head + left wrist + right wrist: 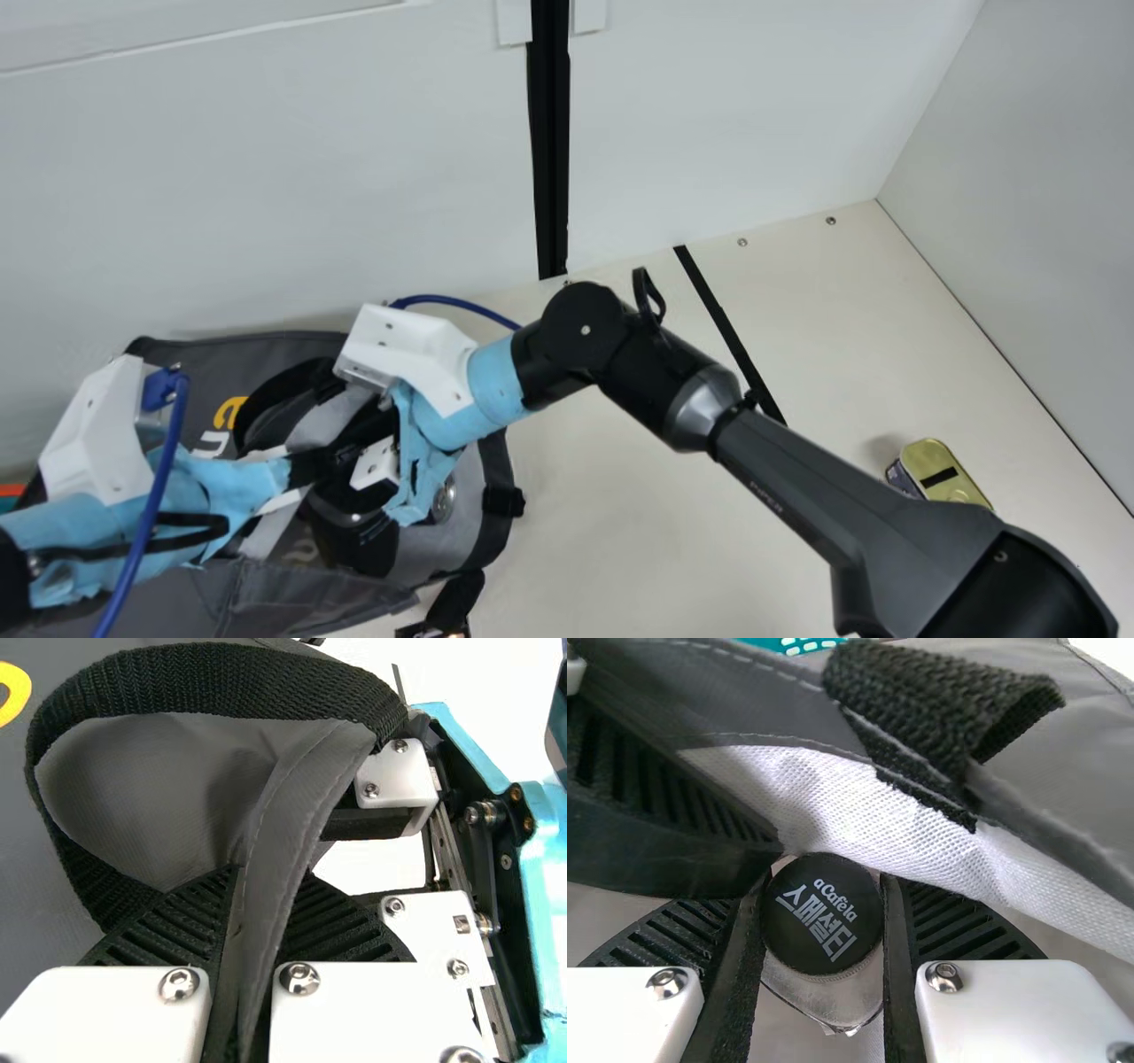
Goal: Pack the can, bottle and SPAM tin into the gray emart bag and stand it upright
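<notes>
The gray emart bag lies at the main view's left. My left gripper is at its opening; in the left wrist view the left gripper is shut on the bag's fabric edge, beside a black strap. Close by, on the right, is my right gripper. In the right wrist view the right gripper is shut on the black-capped bottle, under the bag's white-lined rim. A silver round end, seemingly the can, shows beside the right gripper. The SPAM tin stands at the far right.
The right arm stretches across the table between bag and tin. White walls rise behind and to the right. A black strip runs over the table, and a black strap lies by the bag's near edge.
</notes>
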Controlling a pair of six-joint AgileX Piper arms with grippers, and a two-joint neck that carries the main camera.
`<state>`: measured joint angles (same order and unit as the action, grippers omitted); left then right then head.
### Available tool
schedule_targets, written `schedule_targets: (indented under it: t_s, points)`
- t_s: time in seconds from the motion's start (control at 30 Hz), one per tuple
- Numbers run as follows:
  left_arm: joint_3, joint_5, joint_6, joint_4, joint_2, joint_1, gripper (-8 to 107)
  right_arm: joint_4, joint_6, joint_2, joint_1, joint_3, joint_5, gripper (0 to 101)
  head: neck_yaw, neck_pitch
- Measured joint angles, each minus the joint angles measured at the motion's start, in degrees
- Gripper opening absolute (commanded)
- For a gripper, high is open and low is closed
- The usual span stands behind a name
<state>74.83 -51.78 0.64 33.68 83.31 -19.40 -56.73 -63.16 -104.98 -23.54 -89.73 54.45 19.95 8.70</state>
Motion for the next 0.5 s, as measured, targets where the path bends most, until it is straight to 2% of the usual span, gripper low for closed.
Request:
schedule_targets:
  t_s: [0.07,0.5]
  points:
    - [0.0,0.0,0.0,0.0,0.0,0.0,-8,0.48,0.38,-0.41,-0.37,-0.32,-0.38,0,-0.09,0.0]
    - [0.0,-0.13,0.0,0.19,0.0,0.0,-8,1.05,0.58,-0.28,-0.55,-0.38,-0.32,43,0.0,0.0]
